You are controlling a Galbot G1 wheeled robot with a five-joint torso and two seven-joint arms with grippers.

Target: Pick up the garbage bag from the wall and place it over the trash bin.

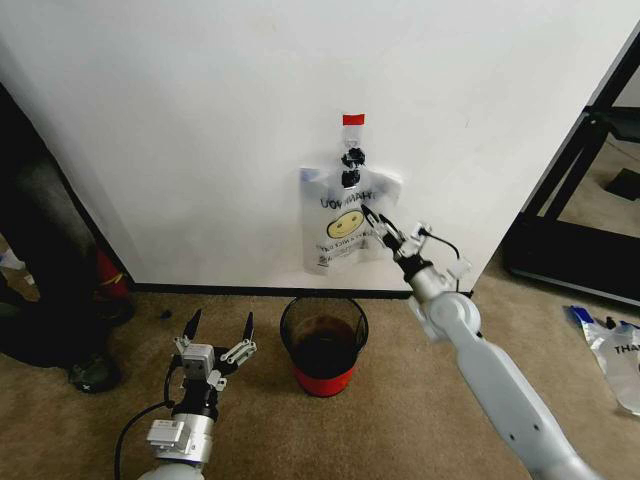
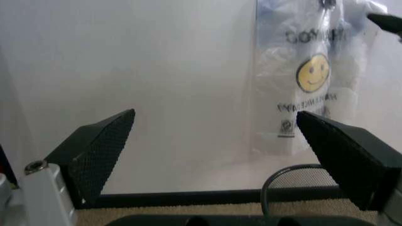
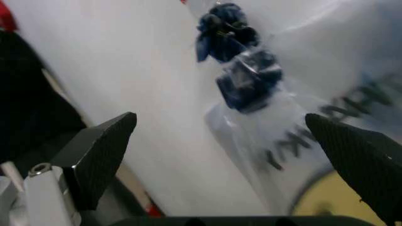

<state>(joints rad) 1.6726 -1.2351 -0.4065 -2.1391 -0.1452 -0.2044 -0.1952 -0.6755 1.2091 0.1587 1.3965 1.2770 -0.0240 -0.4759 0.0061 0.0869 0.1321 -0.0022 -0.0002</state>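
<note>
The garbage bag [image 1: 338,225] hangs flat on the white wall, its blue-edged handles [image 1: 351,160] bunched on a hook under a red tape strip. It is see-through, with a yellow smiley face and dark print. My right gripper [image 1: 376,226] is open and raised to the bag's right half. In the right wrist view the gripper [image 3: 220,118] spans the handles [image 3: 236,56] and the bag's upper part [image 3: 295,136]; whether it touches the bag I cannot tell. The trash bin [image 1: 323,345], dark mesh on a red base, stands on the carpet below the bag. My left gripper [image 1: 220,328] is open, low and left of the bin.
Another see-through bag [image 1: 615,352] lies on the carpet at the far right. A black frame [image 1: 575,190] stands at the right of the wall. A red cylinder [image 1: 108,275] and dark clutter sit at the left. The left wrist view shows the bag [image 2: 308,84] and the bin's rim [image 2: 295,174].
</note>
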